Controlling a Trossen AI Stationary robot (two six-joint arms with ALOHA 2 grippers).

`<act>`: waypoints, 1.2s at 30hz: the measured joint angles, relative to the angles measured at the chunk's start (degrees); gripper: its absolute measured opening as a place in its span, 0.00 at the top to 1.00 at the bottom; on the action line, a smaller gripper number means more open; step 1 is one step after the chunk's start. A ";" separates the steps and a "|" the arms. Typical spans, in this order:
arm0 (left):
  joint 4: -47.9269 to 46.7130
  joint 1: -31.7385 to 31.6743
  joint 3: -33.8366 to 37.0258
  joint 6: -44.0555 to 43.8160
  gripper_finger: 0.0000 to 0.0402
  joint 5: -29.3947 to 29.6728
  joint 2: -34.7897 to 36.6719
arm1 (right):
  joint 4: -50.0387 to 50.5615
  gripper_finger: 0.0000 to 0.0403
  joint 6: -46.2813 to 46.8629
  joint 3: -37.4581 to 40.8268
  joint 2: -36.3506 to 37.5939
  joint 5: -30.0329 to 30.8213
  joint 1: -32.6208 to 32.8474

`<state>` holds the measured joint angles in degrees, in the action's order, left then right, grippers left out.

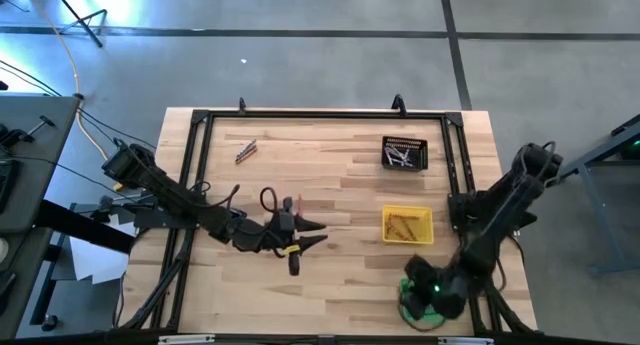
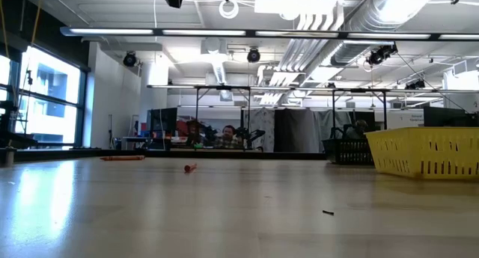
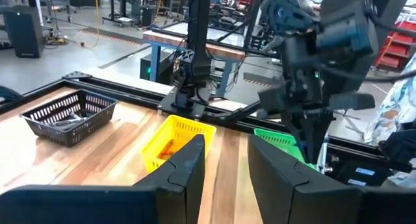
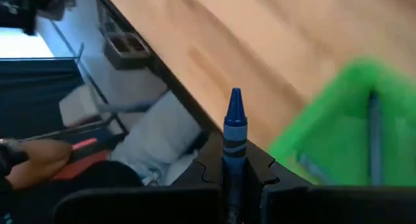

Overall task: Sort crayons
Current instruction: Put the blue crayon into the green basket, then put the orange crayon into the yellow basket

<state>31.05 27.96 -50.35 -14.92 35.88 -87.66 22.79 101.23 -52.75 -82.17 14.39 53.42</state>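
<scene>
Wooden counter point(image 1: 330, 185), and the right claw point(image 4: 235, 175) pinches a blue crayon point(image 4: 234, 130) above the green tray point(image 4: 338, 120) (drop comes next); the left claw point(image 1: 300, 235) waits partly open mid-counter.

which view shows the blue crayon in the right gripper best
The right wrist view: the blue crayon stands upright, pinched between the right gripper fingers, near the green tray. The high view shows only that gripper over the tray; the other views don't show the crayon.

I saw a black tray point(image 1: 404, 153) upper right, a yellow tray point(image 1: 407, 224) below it, a green tray point(image 1: 420, 303) lower right, all on the wooden table point(image 1: 330, 195).
</scene>
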 joint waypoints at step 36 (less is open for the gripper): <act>-3.25 3.51 0.00 -0.41 0.74 4.15 0.10 | 12.53 0.78 6.58 -0.48 -2.81 -7.37 5.04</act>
<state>27.80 31.47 -50.35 -15.32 40.02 -87.56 35.32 107.82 -53.23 -84.98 7.03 58.46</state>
